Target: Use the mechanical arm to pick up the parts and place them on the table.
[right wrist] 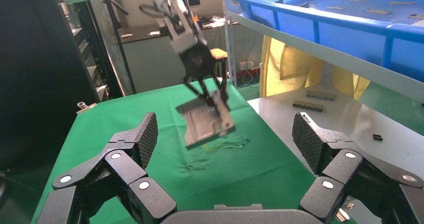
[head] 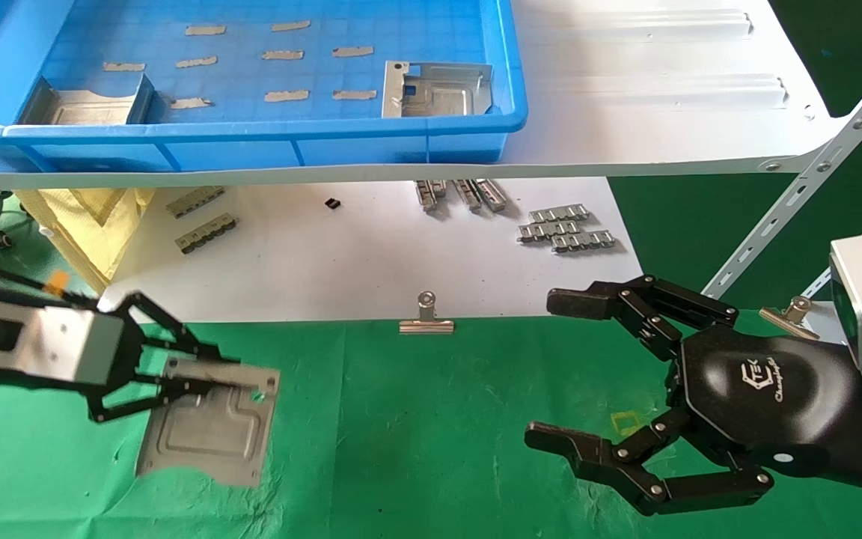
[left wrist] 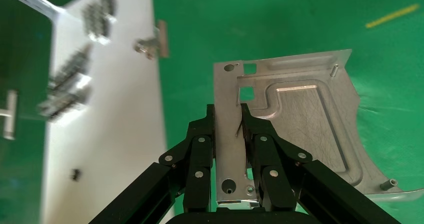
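- The left end effector (head: 176, 378) is gripping one silver part (head: 210, 427) by its flange edge, its black fingers (left wrist: 200, 149) pinched tight on the metal.
- That part is hanging tilted just above the green tabletop (head: 416, 449), on the robot's left side; whether its low edge is touching the cloth cannot be told.
- The right end effector (head: 543, 370), a black multi-finger hand, is hovering over the tabletop on the right with its fingers spread wide apart and nothing in them.
- Two more parts are sitting in the blue bin (head: 266, 138) on the white shelf: one at the left end (head: 87, 105) and one near the right end (head: 435, 90).
- Judging progress: one part is on its way to being set down but not yet released, no part is lying free on the tabletop, and the two in the bin are waiting, so most of the job is remaining.
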Motion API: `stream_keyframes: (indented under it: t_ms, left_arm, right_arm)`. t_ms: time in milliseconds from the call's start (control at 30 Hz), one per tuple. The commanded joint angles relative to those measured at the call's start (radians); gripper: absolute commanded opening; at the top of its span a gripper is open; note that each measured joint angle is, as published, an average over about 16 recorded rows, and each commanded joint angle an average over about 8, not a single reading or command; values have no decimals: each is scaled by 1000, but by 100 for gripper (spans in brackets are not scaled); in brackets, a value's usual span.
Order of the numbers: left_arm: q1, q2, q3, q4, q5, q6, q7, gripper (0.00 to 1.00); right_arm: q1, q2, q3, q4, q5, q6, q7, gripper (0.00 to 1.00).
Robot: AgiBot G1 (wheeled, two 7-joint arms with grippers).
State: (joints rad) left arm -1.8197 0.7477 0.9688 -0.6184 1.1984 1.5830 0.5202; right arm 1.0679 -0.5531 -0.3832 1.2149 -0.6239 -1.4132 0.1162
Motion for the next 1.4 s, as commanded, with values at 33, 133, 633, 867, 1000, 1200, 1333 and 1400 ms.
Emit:
stream_keyframes:
  t_ms: [33,133,633,867,1000,1200,1333,1400]
  left_arm:
    - [5,14,28,30,11,2,24,0]
    - [13,35,59,73,15,0,44,0]
    - [9,127,117,349,31,-10,141,100]
    - [-11,142,121,412,5,1,143,100]
    - [-20,134,115,419,-34,9,108,100]
    - [15,87,75,372,-185,19,-33,100]
    - [58,54,50,331,-289,21,-127,100]
    - [73,44,44,320,-320,20,-152,100]
  right_arm:
    - [0,0,0,0,0,0,0,100]
    - [0,0,0,0,0,0,0,100]
    - [0,0,0,0,0,0,0,100]
    - [0,0,0,0,0,0,0,100]
    - [0,0,0,0,0,0,0,100]
    - [0,0,0,0,0,0,0,100]
    - [0,0,0,0,0,0,0,100]
    - [0,0,0,0,0,0,0,100]
